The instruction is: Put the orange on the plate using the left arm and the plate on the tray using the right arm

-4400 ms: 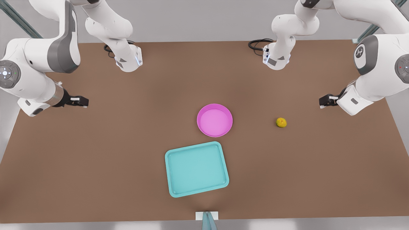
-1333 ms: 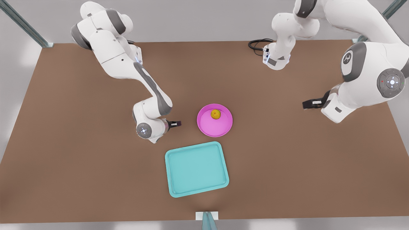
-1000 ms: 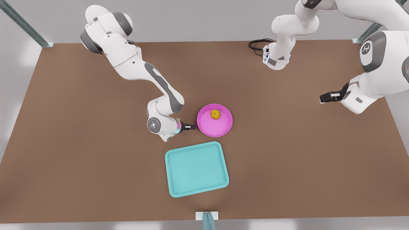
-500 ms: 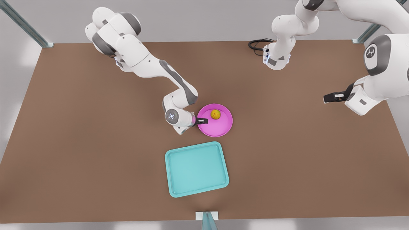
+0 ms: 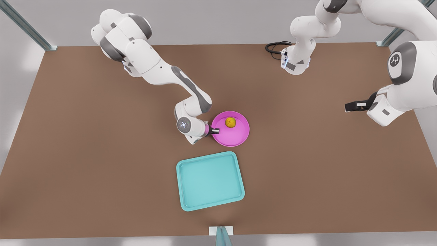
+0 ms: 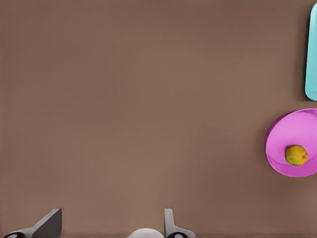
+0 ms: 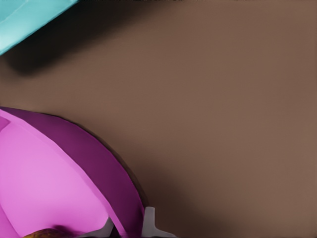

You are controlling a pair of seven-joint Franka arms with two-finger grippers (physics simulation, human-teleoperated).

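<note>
When read from the near edge outward: teal tray (image 5: 210, 181) flat on the brown table (image 5: 85, 153), slightly askew. Just beyond, apart from the tray, pink plate (image 5: 235, 136) with the orange (image 5: 230, 122) resting inside, toward its far rim. At the plate's edge on the front view's left, right gripper (image 5: 215, 130), fingers drawn narrow and pinching the rim, one inside, one outside. Farther off, toward the front view's right, left gripper (image 5: 348, 107) waiting above bare table, fingers (image 6: 49, 225) spread wide, holding nothing, well apart from the plate.
</note>
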